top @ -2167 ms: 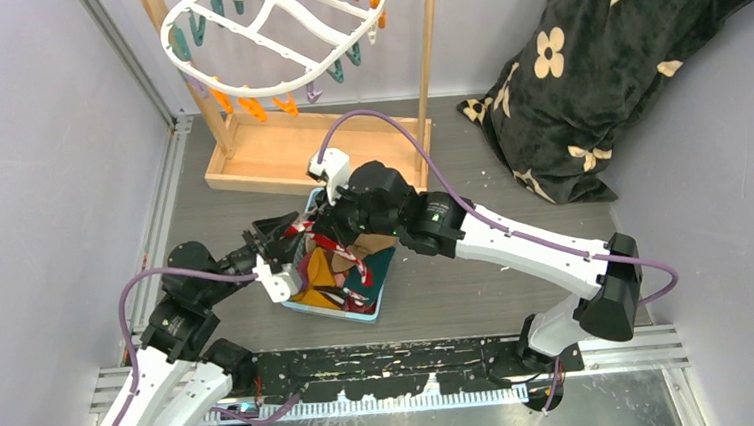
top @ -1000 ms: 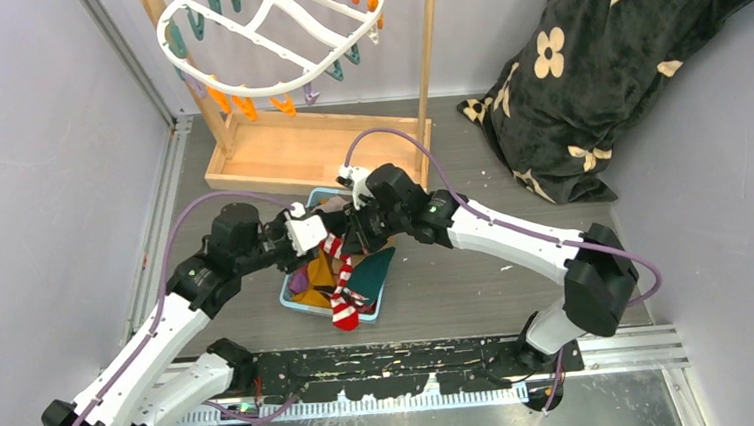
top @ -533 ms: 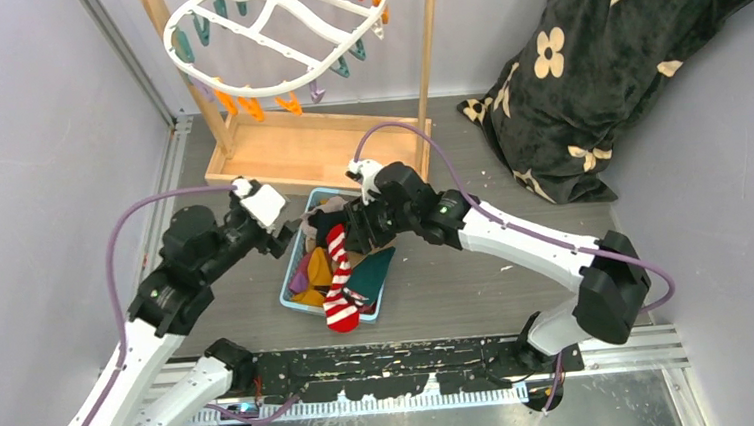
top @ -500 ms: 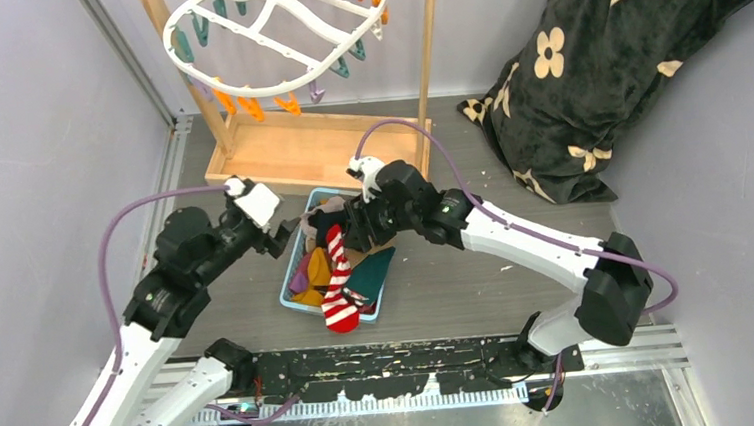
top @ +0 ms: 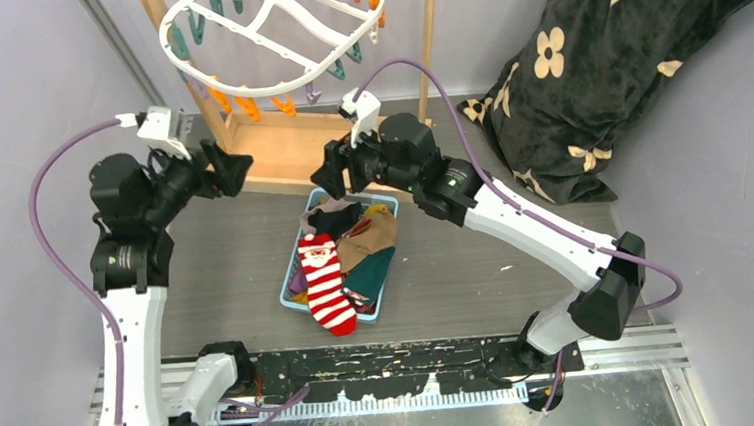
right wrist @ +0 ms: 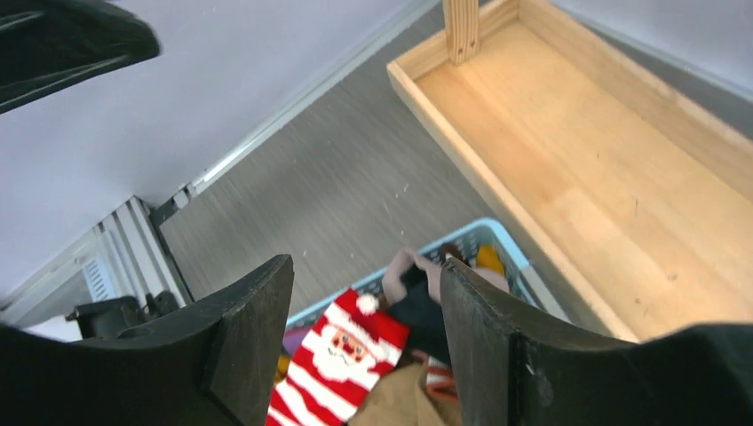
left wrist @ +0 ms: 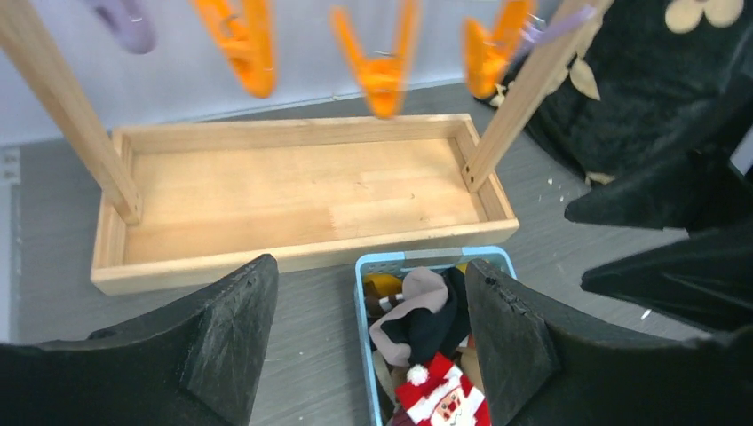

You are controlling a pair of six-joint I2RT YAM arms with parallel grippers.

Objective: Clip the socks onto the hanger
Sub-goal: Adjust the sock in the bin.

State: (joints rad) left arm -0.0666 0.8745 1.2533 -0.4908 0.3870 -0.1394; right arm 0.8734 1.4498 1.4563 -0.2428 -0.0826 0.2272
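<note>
1. White plastic hanger (top: 274, 86): no sock on it; orange clips (left wrist: 382, 53) in view hang bare.
2. Socks (top: 355, 245) all in blue basket (top: 386, 290), just in front of wooden stand (top: 284, 154); red-white striped sock (top: 326, 282) on top, draped over near rim.
3. L gripper (top: 238, 169): jaws spread, nothing betw. them, raised near clips.
4. R gripper (right wrist: 366, 275): same, spread + empty, above basket's far end.
5. Judged: task barely begun; every pick + clip left to do.

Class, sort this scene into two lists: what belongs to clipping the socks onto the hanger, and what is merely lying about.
Belongs to the job: socks; blue basket holding them; white hanger; orange clips on it; wooden stand.
Merely lying about: black flower-patterned blanket.
</note>
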